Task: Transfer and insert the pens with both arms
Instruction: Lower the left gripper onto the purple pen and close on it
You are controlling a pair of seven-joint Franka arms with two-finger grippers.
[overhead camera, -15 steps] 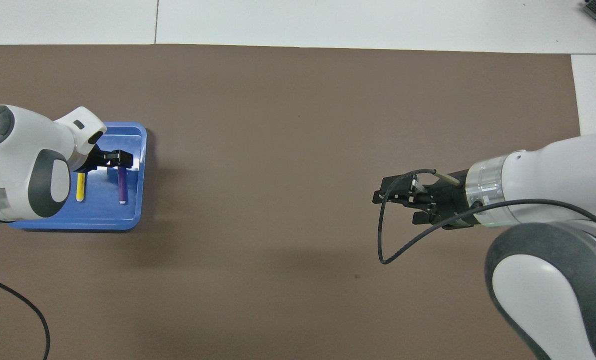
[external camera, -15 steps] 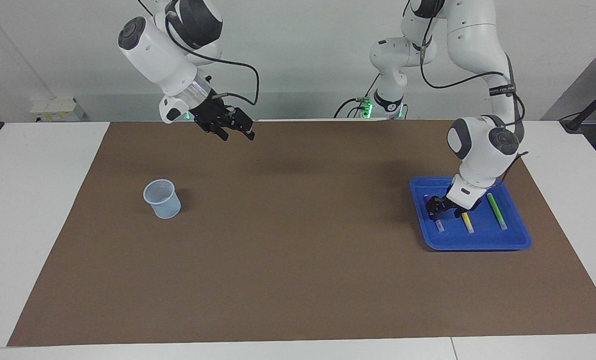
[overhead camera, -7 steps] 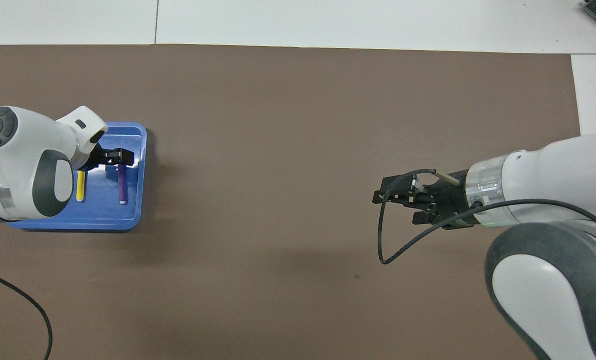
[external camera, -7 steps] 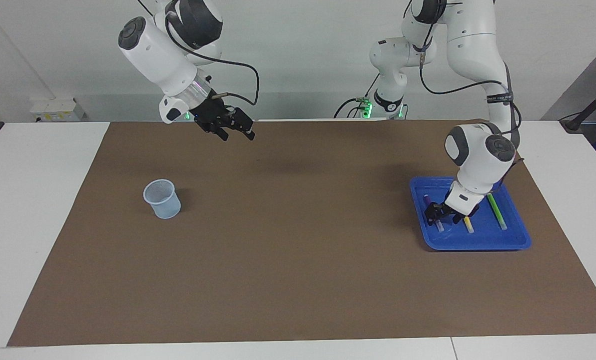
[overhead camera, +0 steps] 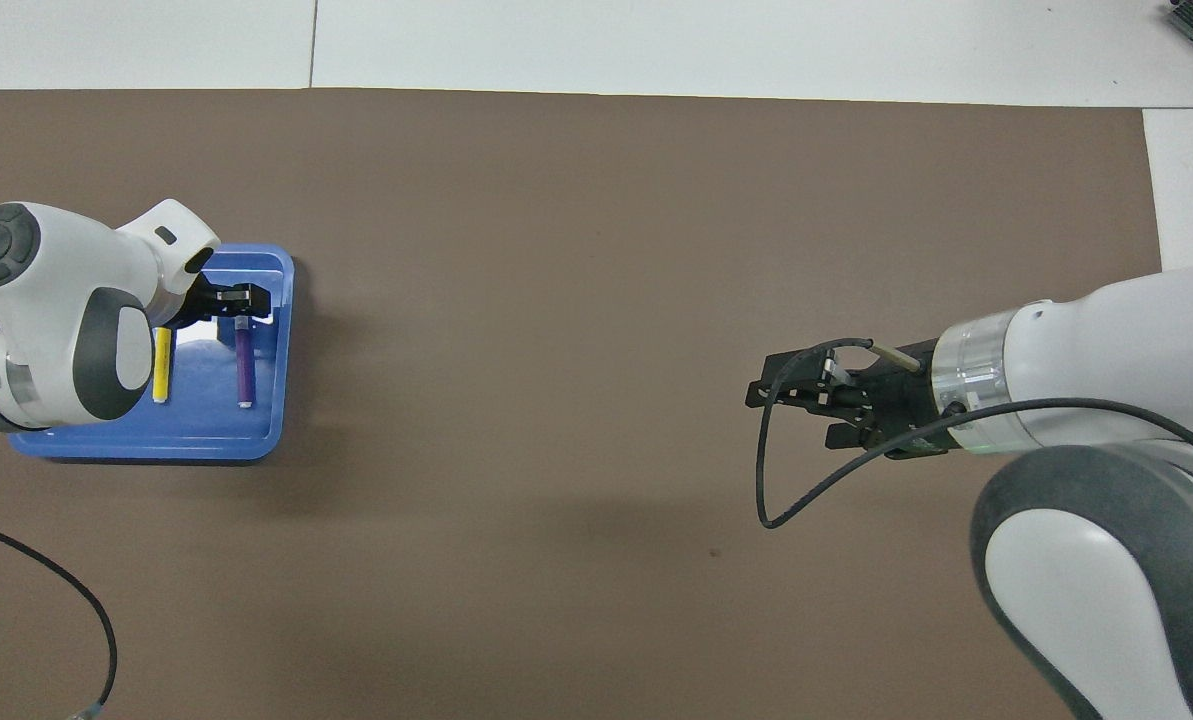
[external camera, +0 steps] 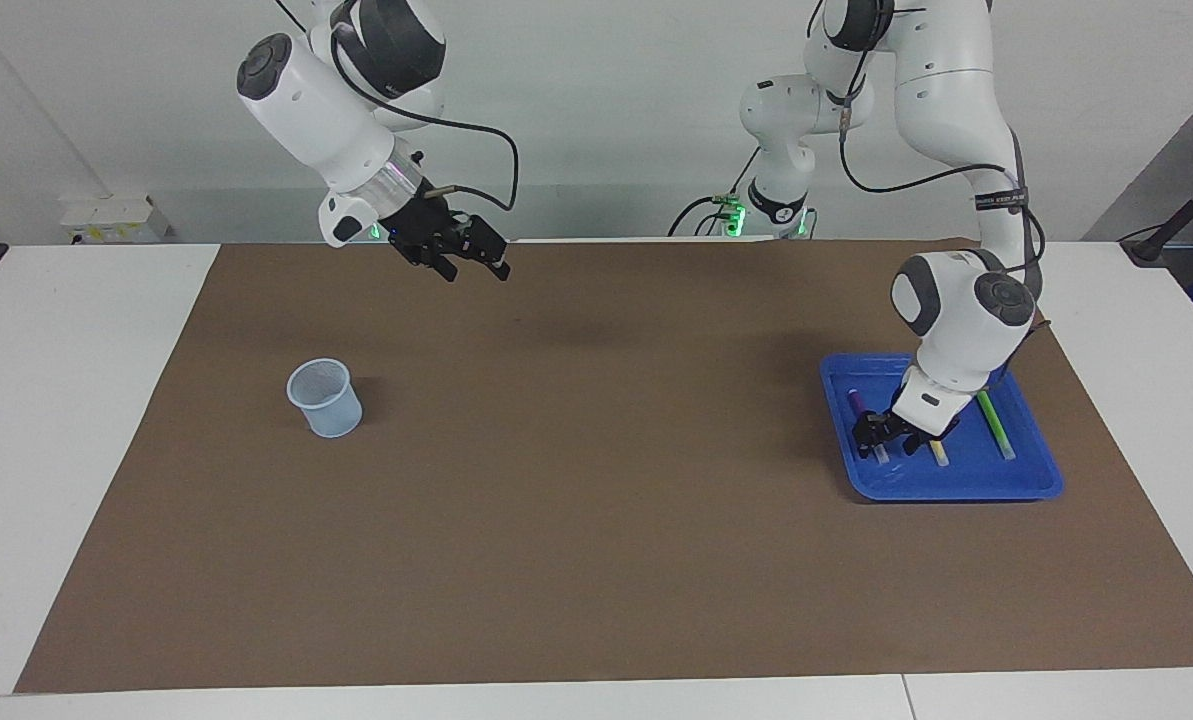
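Note:
Three pens lie in a blue tray toward the left arm's end of the table: purple, yellow and green. My left gripper is down in the tray, open, straddling the purple pen near the end that lies farther from the robots. In the overhead view the yellow pen shows beside it, and the left arm hides the green one. My right gripper hangs open and empty over the brown mat and waits.
A pale blue mesh cup stands upright on the mat toward the right arm's end of the table. The brown mat covers most of the white table. A black cable loops from the right wrist.
The left gripper has sunk lower in the tray along the purple pen, and its jaws have narrowed around it. The pens and the right arm have not moved.

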